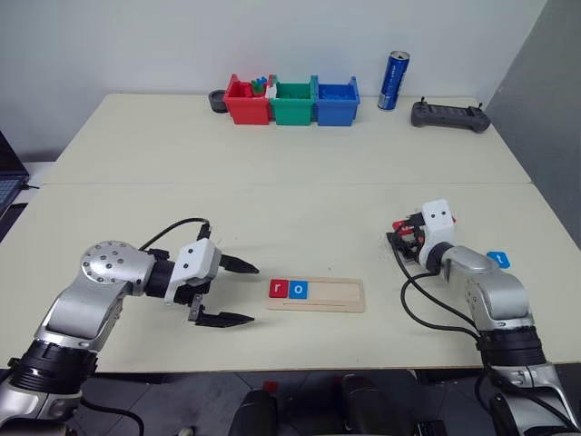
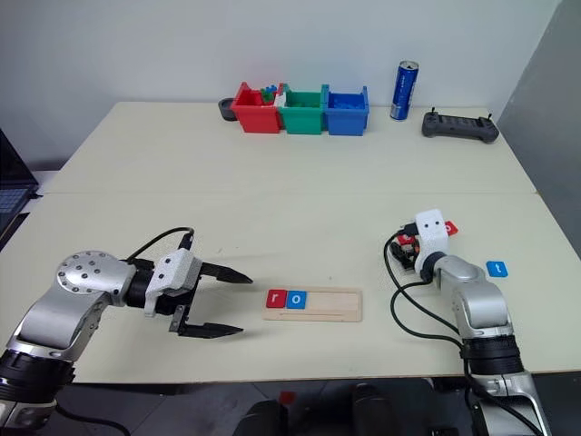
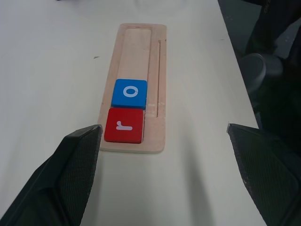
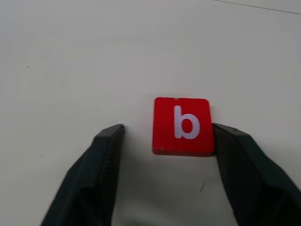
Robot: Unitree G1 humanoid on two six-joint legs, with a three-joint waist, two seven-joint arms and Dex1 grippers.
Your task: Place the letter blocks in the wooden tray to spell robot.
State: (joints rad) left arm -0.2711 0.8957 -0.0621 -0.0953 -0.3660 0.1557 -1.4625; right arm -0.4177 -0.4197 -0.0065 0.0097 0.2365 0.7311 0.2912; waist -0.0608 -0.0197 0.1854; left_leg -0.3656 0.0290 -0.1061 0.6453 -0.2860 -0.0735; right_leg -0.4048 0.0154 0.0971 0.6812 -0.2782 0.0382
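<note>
A: Start at the right gripper point(image 4: 167, 134). How do its 2 fingers stand?

B: Part open, straddling the red b block point(image 4: 182, 125), which lies flat on the table point(image 1: 290, 195). 1 finger touches the block's edge; the other stands clear with a gap beside it. I would not call it gripped yet.

A: And the left gripper point(image 1: 241, 292)?

B: Wide open and empty, hovering just beside the end of the wooden tray point(image 1: 316, 294) that holds letters. The red r block point(image 1: 278, 289) and the blue o block point(image 1: 299, 290) sit there side by side, touching.

A: Further out?

B: A blue t block point(image 1: 497, 260) lies near the right forearm, well apart from the tray. At the far edge are 3 bins point(image 1: 292, 100), a can point(image 1: 393, 80) and a controller point(image 1: 449, 115).

A: What could go wrong?

B: The block sits off-centre between the fingers, so closing may push it sideways or spin it, and it could pop out. A flat tile also gives little edge to pinch. Later, setting b down carelessly could nudge o out of line.
</note>
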